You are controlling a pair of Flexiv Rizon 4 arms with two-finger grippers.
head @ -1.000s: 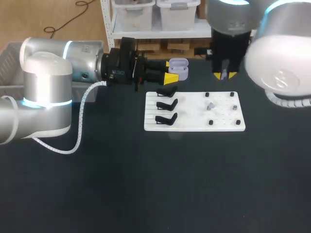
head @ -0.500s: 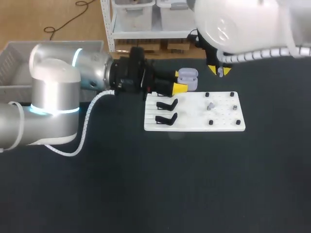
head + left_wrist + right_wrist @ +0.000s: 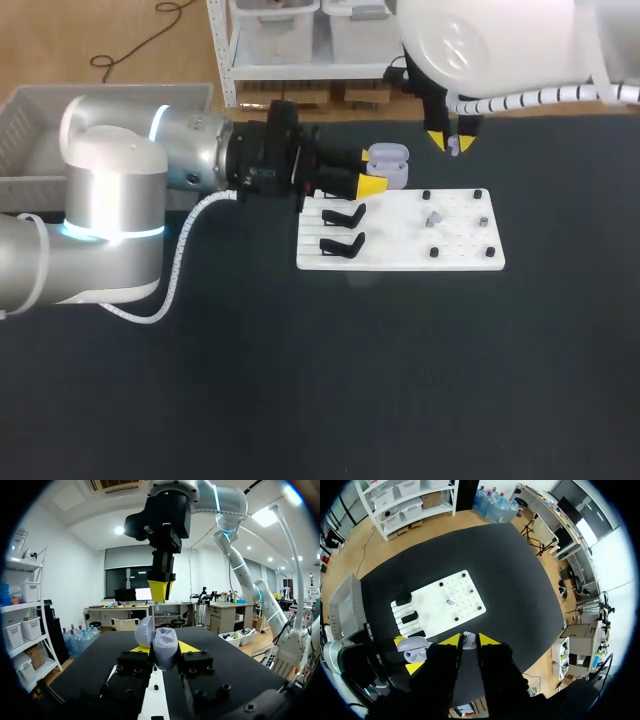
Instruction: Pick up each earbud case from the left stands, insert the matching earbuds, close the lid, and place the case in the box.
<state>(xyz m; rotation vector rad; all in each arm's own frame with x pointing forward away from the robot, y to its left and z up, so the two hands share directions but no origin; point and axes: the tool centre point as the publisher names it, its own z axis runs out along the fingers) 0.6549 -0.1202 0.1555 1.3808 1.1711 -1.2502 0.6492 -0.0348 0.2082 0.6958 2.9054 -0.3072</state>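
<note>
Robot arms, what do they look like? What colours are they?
The left arm and right arm are fat round tubes, silver and white, with glowing light-blue rings. A white ribbed cable loops along each. The left end effector and right end effector are black with yellow tips.

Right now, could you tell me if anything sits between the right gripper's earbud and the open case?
Nothing visible: only air lies between the earbud in the right gripper and the case in the left gripper.

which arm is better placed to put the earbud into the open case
Right: the right tool pinches an earbud above the open case, which the left tool holds.
</note>
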